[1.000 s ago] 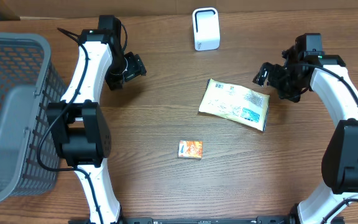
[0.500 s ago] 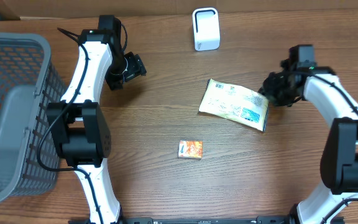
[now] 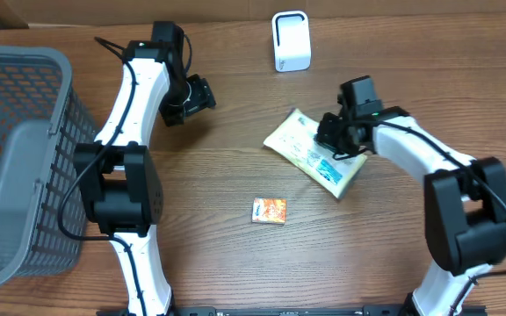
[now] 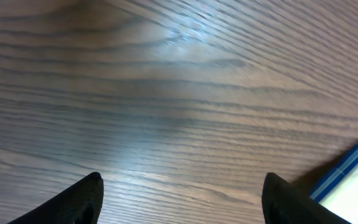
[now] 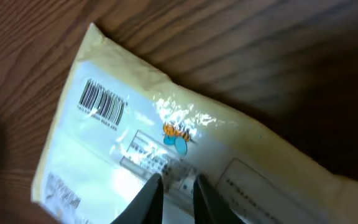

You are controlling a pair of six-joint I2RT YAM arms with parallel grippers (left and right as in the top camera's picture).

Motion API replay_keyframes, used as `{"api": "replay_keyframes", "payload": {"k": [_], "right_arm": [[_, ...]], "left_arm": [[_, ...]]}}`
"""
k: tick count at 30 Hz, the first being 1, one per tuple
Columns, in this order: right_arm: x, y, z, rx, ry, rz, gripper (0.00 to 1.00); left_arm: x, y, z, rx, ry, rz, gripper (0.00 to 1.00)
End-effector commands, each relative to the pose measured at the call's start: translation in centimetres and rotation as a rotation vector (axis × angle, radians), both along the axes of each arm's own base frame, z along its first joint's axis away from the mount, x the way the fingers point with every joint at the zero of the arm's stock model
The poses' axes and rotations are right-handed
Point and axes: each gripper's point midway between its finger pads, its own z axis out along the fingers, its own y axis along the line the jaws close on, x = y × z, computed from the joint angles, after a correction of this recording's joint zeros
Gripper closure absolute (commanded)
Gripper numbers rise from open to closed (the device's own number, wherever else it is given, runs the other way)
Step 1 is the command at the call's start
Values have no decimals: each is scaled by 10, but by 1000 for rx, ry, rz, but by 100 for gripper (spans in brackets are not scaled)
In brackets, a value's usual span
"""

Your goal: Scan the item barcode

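Overhead view: a brown wood worktop (image 3: pixel 218 263) w/ two white-and-black arms reaching in. The task item, a pale yellow packet (image 3: pixel 299 151), lay askew right of centre. It was below a white barcode scanner (image 3: pixel 291 41) that stood at the far edge. The right gripper (image 3: pixel 332 136) was down on the packet's upper right part. The left gripper (image 3: pixel 202 93) hung over bare wood at upper left, well apart from the packet. A small orange box (image 3: pixel 269 211) sat near centre, on the robot's side of the packet. A grey mesh basket (image 3: pixel 25 88) filled the left side.

Left wrist view: the left gripper (image 4: pixel 182 199) showed as two black fingertips (image 4: pixel 82 199) at the bottom, spread wide, w/ only wood grain btwn them. A blue-and-white edge (image 4: pixel 353 177) poked in at lower right; what it belonged to couldn't be told.

Right wrist view: the packet (image 5: pixel 241 168) filled most of the frame, printed face up. Its barcode (image 5: pixel 104 102) sat near the top left corner, w/ a small bee logo (image 5: pixel 176 134) approx mid-packet. The right gripper (image 5: pixel 176 186) had its fingers almost together, tips resting on the packet's film, only a thin strip showing btwn them.
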Motion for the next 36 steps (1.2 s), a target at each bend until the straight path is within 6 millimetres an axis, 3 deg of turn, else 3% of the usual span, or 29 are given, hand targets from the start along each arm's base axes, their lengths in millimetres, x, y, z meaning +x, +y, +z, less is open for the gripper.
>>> {"api": "replay_keyframes", "payload": {"k": [1,7,12,16,19,21,25,27,31,36], "right_arm": [[-10,19,-30,26,71,1,80],[-4,43,-26,150,46,60,82],[16,47,-2,150,-3,86,82],[32,42,27,107,-33,141,69],[40,22,48,4,-27,143,62],[42,6,63,-65,-9,144,56],[25,-14,90,-119,70,194,48],[14,-18,93,-116,121,192,53],[-14,-18,83,-116,235,211,69],[-31,-5,64,-125,292,221,73]], "left_arm": [[3,-18,19,-27,-54,-82,27],[-1,-41,21,-68,-52,-130,28],[-12,-83,28,-200,-73,-318,32],[-24,-116,35,-294,-78,-432,35],[-30,-130,35,-296,-75,-466,51],[-33,-139,35,-295,-74,-487,55],[-39,-157,32,-295,-78,-530,73],[-41,-165,26,-294,-78,-548,78],[-43,-164,-1,-239,-27,-508,89],[-41,-148,-27,-141,28,-461,94]]}}
